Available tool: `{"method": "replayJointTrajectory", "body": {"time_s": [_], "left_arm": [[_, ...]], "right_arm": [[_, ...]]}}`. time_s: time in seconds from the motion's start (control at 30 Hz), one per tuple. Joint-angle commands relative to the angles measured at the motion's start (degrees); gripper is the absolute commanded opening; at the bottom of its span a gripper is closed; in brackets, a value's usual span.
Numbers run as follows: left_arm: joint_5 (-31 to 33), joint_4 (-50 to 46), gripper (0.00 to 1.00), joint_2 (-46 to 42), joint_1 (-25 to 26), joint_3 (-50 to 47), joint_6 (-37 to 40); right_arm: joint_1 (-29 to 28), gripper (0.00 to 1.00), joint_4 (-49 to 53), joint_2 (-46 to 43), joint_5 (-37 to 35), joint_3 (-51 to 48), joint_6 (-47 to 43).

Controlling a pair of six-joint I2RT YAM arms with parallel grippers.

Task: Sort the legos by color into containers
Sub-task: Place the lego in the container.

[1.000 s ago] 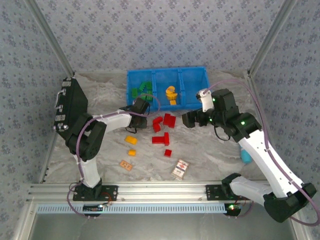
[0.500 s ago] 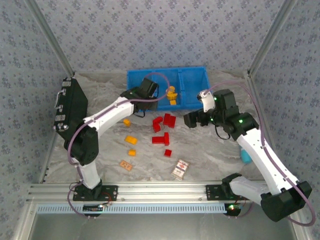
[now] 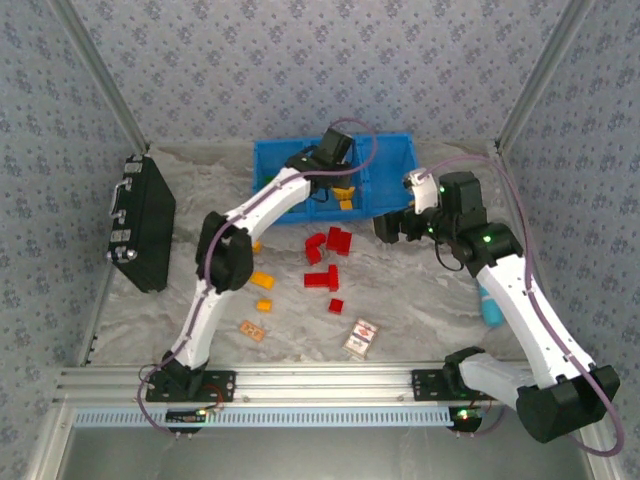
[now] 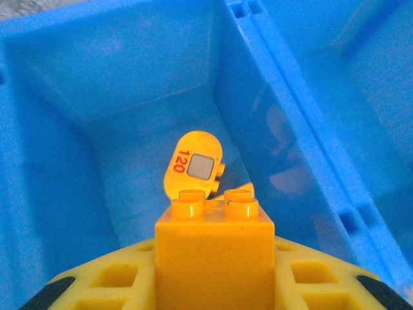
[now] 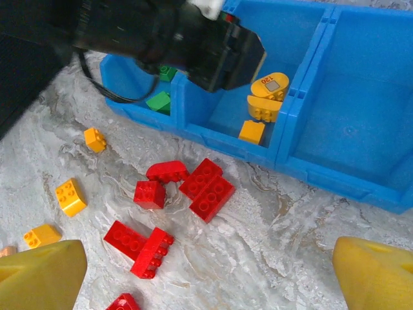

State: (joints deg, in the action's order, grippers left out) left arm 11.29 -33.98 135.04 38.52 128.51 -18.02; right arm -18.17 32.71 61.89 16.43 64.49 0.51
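Left wrist view: my left gripper (image 4: 213,287) is clamped on an orange brick (image 4: 214,248), studs facing away from the camera, above the middle compartment of the blue bin (image 4: 97,71).
Middle compartment: a rounded orange piece (image 4: 193,166) marked 120 lies on the floor; another orange piece sits behind my held brick, mostly hidden.
Right gripper (image 5: 206,278): jaws wide apart with nothing between them, over the table (image 5: 290,226) in front of the bin; I see its yellow fingertips (image 5: 39,274) at the bottom corners of its own camera.
Red bricks (image 5: 205,187): a loose cluster on the table, near the bin's front wall.
Green bricks (image 5: 159,101): in the bin's left compartment.
Loose orange bricks (image 5: 70,196): scattered on the table to the left of the red ones, apart from the bin.
Top view: a black case (image 3: 140,222) lies at the table's left edge; a printed card (image 3: 361,338) and a tan tile (image 3: 251,329) lie nearer the arm bases.
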Motion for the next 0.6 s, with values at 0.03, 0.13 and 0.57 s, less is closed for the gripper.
{"method": "replayJointTrajectory", "body": {"time_s": [0.03,0.13,0.57], "left_arm": [[-0.8,-6.8,0.27,5.4,-1.1,10.4,0.7],[-1.4,-7.2,0.37,6.9,-1.4,12.9,0.9],[-2.4,-9.0,0.62,-7.7,-1.7,2.7,5.7]], "right_arm": [[0.8,1.0,0.8,0.3,1.8,2.1,-1.3],[1.0,1.0,0.9,0.5,1.8,1.9,-1.3],[1.0,1.0,-0.8,4.4,4.2,3.3,-0.9]]}}
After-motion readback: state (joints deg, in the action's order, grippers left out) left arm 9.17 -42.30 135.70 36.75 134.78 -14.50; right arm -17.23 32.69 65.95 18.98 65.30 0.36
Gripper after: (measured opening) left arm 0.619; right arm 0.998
